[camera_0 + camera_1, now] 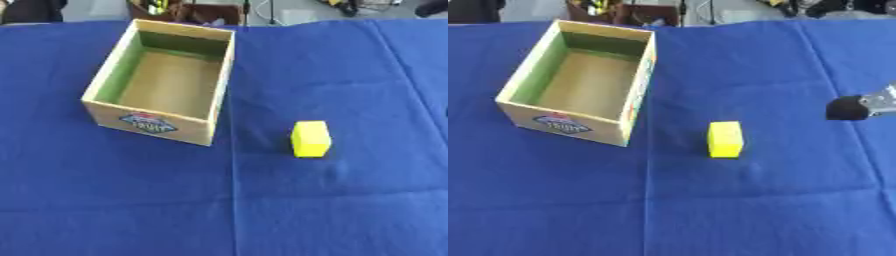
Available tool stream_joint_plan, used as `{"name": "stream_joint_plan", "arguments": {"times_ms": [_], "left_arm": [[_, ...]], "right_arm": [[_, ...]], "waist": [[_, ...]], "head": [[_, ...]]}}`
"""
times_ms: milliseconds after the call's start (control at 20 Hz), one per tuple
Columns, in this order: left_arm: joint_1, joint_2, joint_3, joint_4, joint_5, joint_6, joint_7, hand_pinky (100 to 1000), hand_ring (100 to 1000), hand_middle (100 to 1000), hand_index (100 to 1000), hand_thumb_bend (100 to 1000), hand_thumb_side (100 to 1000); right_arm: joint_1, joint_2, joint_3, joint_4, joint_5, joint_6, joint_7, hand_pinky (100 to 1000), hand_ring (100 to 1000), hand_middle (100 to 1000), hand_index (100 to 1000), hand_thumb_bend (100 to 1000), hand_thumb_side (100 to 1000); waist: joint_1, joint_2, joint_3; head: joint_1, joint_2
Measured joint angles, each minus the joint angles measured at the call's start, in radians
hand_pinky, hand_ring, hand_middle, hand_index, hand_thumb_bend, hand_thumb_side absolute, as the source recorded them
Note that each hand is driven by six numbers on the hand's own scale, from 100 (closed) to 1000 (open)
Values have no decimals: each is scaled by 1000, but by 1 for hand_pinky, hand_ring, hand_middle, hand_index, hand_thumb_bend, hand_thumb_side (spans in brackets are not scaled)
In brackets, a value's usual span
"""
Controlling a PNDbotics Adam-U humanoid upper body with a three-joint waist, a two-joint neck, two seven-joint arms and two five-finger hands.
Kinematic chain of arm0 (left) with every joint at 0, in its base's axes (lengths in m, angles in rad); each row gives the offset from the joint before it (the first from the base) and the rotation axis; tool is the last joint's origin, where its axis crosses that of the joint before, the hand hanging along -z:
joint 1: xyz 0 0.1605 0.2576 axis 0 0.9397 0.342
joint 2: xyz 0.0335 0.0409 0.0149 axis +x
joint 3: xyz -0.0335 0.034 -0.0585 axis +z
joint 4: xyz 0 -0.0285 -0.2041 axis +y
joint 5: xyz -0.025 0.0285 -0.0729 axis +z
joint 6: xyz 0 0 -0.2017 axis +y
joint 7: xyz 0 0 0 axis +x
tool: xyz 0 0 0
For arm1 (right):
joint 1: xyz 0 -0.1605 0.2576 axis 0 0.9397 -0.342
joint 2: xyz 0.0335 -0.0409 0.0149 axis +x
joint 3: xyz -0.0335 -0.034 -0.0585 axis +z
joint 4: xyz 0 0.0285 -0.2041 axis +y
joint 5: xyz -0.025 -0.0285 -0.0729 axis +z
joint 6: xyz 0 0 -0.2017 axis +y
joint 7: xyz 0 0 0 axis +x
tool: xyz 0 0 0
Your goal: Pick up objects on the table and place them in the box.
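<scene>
So the small yellow rectangular block [311, 139] is standing on the blue-clothed table [350, 210], just right of the open wooden box [159, 121], which looks empty. The right hand [859, 107] only pokes in at the right edge, well apart from the block, and I can't tell how it's set. I'd come over the block, grab its sides, then lift clear of the box wall.

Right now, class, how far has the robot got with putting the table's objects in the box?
Nothing looks done: the box shows only its bare floor. The yellow block sits on the blue cloth to the box's right, apart from it. In hand: the right hand is only entering at the right edge, holding nothing. Left: grasping the block and placing it inside.
</scene>
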State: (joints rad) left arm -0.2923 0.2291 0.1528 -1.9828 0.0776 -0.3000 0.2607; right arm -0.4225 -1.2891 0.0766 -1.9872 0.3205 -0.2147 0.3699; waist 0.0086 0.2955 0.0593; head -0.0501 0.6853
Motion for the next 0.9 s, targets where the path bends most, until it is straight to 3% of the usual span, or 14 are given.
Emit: {"name": "stream_joint_plan", "arguments": {"times_ms": [450,900], "left_arm": [[-1,0,-6,0,5,5,-10,483,590,653,763,172,1000],[-6,-1,-12,0,11,7,-17,483,589,653,762,171,1000]], "right_arm": [[-107,54,85,0,-15,79,165,824,882,800,937,711,846],[-184,128,145,0,5,148,246,820,878,796,934,707,811]], "waist": [[-3,0,12],[-3,0,17]], "head": [[-12,0],[-13,0]]}}
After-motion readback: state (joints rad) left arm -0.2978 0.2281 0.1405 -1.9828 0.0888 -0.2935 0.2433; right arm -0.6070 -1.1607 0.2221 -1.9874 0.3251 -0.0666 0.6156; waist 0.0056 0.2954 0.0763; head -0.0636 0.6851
